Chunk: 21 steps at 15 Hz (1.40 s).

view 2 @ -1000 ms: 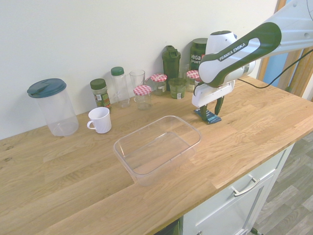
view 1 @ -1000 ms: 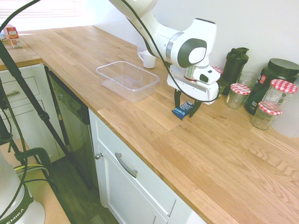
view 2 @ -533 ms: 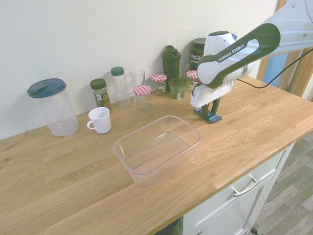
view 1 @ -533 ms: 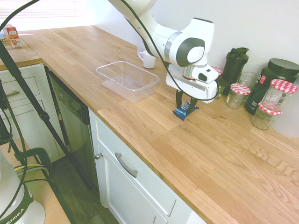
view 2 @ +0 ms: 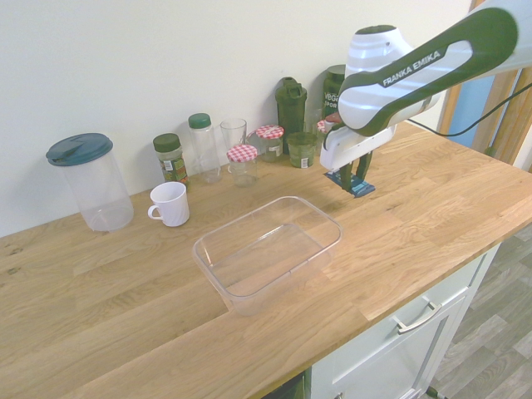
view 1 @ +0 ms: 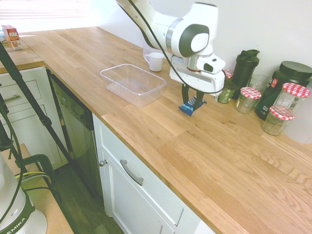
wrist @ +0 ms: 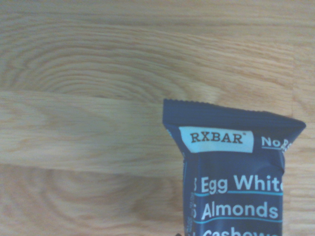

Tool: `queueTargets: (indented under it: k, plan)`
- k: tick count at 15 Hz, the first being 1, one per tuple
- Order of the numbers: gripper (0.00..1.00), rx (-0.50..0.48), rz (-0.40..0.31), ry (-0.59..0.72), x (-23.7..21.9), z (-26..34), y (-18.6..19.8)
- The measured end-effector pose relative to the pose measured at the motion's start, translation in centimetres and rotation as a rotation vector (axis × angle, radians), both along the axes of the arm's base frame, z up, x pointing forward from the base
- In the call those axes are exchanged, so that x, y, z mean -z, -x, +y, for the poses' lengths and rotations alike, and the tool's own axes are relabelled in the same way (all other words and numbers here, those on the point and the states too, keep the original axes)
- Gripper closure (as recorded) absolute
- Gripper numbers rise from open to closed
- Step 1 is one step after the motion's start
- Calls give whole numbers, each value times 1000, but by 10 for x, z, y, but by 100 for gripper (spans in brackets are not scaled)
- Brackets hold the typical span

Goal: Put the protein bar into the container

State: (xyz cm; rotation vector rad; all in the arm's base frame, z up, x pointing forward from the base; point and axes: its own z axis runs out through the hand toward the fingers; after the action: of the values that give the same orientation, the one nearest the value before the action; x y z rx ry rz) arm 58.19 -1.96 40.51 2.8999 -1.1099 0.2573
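sitting empty on the wooden countertop (view 2: 465, 208): clear shallow rectangular plastic container (view 2: 268, 251) with rounded corners, nothing in it. white franka gripper (view 1: 192, 104) points straight down, fingers clamped tight on the dark blue rxbar protein bar (view 1: 190, 106), which hangs tilted just above the wood, off the surface, near the container's end but outside it. wrist view shows the bar's wrapper (wrist: 236, 182) with white print over bare wood grain.

along the wall behind: white ceramic mug (view 2: 170, 204), tall clear plastic pitcher with dark teal lid (view 2: 86, 180), green-capped spice jar (view 2: 170, 158), clear bottle with green cap (view 2: 202, 146), empty drinking glass (view 2: 233, 137), glass jars with red-checked lids (view 2: 243, 164), dark green shaker bottle (view 2: 291, 110), black vega tub (view 1: 285, 83). two more red-checked jars (view 1: 288, 105) stand by the tub in the first exterior view.

counter between bar and container is bare wood; the jars are well behind the gripper.
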Motion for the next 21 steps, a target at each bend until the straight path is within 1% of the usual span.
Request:
queueTargets:
  k: [2, 5, 10, 14, 18, 21]
  plan:
    - [100, -17, -19, 15, -17, 40, 23]
    - [100, -42, -36, 38, -26, 102, 53]
    - [100, -69, -53, 83, -26, 188, 75]
    - [100, -75, -43, 110, -8, 235, 69]
    - [100, -77, -24, 128, 13, 267, 46]
    - [100, -82, -14, 138, 17, 291, 28]
